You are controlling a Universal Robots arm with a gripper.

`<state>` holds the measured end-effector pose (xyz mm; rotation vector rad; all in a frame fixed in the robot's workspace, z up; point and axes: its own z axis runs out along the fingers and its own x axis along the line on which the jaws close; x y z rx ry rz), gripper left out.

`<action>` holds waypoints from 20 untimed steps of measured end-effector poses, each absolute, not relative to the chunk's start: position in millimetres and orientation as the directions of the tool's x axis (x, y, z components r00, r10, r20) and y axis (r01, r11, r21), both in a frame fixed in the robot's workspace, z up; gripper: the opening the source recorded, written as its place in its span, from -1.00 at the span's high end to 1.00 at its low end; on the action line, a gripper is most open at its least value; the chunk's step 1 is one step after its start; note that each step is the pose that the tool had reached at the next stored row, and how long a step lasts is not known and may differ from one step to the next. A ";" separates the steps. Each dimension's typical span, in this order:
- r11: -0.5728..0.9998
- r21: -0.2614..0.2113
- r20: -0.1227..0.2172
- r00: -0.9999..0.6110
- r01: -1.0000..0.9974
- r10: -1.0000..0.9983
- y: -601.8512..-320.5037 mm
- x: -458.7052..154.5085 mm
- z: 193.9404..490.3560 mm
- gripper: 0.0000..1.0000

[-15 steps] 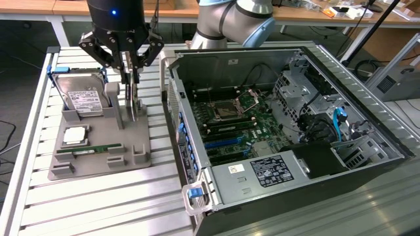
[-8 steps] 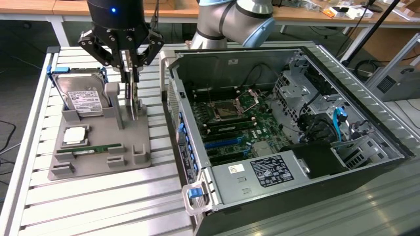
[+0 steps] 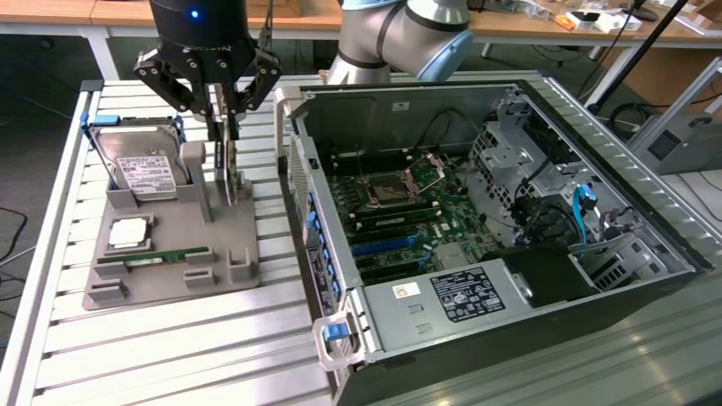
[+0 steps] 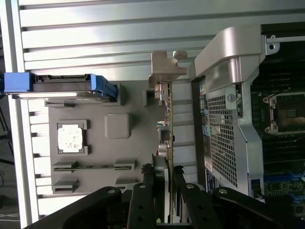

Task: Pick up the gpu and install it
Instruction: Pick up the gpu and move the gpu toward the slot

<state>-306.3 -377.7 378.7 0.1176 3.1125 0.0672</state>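
Observation:
The gpu (image 3: pixel 232 173) stands on edge in the grey holder (image 3: pixel 169 275), a thin dark card seen almost edge-on. My gripper (image 3: pixel 226 127) hangs straight above it, its black fingers closed on the card's upper edge. In the wrist view the gpu (image 4: pixel 170 124) runs as a narrow strip ending in a silver bracket (image 4: pixel 164 69). The fingers (image 4: pixel 159 179) of the gripper (image 4: pixel 170 174) press on both of its faces. Whether the card has risen from its slot I cannot tell.
The holder also carries a hard drive (image 3: pixel 141 165) in a blue frame, a processor chip (image 3: pixel 128 233) and a green RAM stick (image 3: pixel 152 255). To the exterior view's right lies the open computer case (image 3: pixel 631 220) with its motherboard (image 3: pixel 412 211) and blue slots (image 3: pixel 378 245). The slatted table (image 3: pixel 169 355) surrounds them.

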 end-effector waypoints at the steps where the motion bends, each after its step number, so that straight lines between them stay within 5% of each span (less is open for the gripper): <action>1: 0.996 0.044 -0.024 -0.997 0.075 0.076 -377.7 -306.3 379.0 0.47; 20: 0.996 0.044 -0.025 -0.997 0.075 0.076 -377.8 -306.3 385.8 0.47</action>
